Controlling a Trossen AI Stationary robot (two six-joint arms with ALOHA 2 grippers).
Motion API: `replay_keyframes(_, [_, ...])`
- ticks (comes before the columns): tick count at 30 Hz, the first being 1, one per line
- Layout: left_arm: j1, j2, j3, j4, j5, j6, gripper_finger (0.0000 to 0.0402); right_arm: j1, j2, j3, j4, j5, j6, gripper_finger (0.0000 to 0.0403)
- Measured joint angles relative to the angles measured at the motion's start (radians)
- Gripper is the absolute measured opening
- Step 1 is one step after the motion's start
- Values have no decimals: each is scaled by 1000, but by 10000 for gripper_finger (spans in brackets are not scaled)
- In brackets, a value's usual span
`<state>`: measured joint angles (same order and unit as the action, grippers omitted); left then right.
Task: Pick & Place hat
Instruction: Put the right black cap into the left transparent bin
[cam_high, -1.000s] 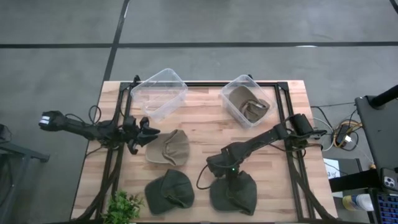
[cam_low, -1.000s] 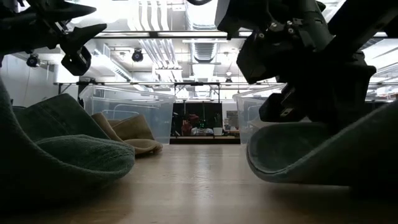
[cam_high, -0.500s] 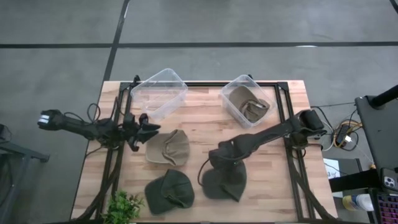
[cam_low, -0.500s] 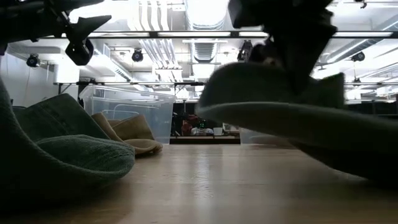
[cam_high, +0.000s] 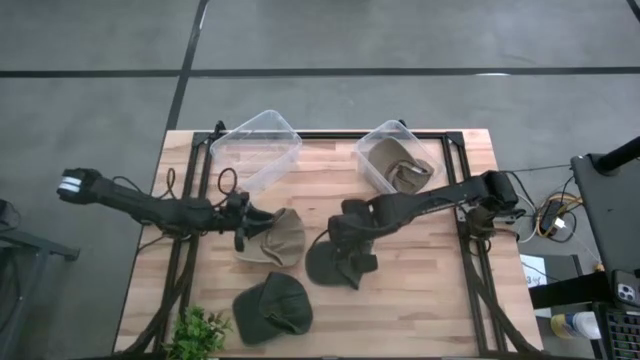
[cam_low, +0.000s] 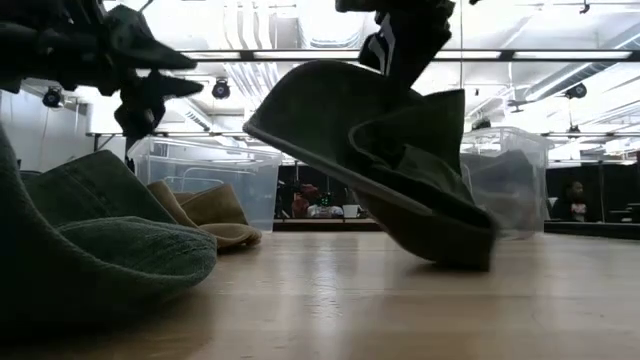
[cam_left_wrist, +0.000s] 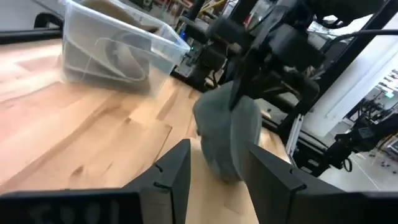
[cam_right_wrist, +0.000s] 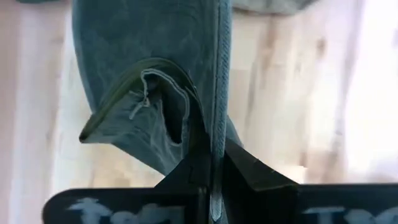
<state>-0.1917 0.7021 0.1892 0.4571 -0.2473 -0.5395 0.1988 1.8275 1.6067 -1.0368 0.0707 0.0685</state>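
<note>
Table is viewed straight down from overhead; low view is set level at tabletop height, facing the room. Wrist views are set close behind the fingers. Lifted hat is shared by both.

Right gripper has lifted the dark green hat off the surface and carried it toward the tan hat. Left gripper has advanced over the tan hat's edge.
</note>
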Motion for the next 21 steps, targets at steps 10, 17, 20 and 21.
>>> replay_keyframes(10, [-1, 173, 132, 14, -1, -20, 138, -44, 7, 83, -69, 64, -40, 12])
replay_keyframes(17, [3, 321, 274, -89, -1, 10, 138, -88, 7, 137, -89, 91, -77, 12])
replay_keyframes(20, [3, 381, 342, -151, -1, 9, 138, -104, 7, 141, -91, 91, -77, 12])
replay_keyframes(21, [3, 396, 362, -169, -1, 9, 138, -108, 7, 141, -93, 91, -77, 12])
